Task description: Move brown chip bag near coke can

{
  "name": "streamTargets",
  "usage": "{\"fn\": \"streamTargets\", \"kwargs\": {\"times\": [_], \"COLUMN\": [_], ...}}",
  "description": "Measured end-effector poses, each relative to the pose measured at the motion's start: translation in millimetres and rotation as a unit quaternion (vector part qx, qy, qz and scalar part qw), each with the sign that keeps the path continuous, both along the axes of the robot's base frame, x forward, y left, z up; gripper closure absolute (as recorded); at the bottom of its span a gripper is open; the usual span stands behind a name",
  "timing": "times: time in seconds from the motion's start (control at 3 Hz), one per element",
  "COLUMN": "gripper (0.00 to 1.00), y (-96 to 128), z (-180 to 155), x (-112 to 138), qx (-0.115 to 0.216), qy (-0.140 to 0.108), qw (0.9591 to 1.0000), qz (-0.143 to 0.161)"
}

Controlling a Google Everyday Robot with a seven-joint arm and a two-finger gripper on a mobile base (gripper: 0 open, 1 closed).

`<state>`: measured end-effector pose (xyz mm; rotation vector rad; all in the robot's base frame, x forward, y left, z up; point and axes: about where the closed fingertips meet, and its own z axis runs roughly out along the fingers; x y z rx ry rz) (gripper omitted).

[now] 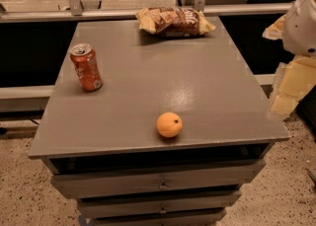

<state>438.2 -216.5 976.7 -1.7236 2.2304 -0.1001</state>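
Observation:
The brown chip bag (175, 21) lies flat at the far edge of the grey cabinet top (197, 87), dark brown in the middle with pale tan ends. The coke can (86, 67) stands upright near the left edge, well apart from the bag. My gripper (289, 89) hangs off the table's right side, a pale yellowish shape below the white arm housing (302, 22), far from both the bag and the can.
A round orange fruit (169, 124) sits near the front edge, right of centre. The cabinet has drawers (160, 183) below the top. A railing with glass runs behind the table; speckled floor lies around it.

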Motion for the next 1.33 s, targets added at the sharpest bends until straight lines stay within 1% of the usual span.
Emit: {"fn": "streamTargets", "kwargs": {"times": [0.33,0.67,1.0,1.33], "gripper": [0.0,0.0,0.0,0.0], "y": [0.0,6.5,25.5,45.0], "z": [0.0,-2.7,-9.1,-5.4], "x": [0.0,14.9,64.5,131.3], "qx": [0.0,0.008,0.03,0.066], "qy": [0.0,-0.015,-0.056,-0.119], "qw": [1.0,0.9999,0.9979,0.9906], "qz": [0.0,0.0,0.009,0.016]}}
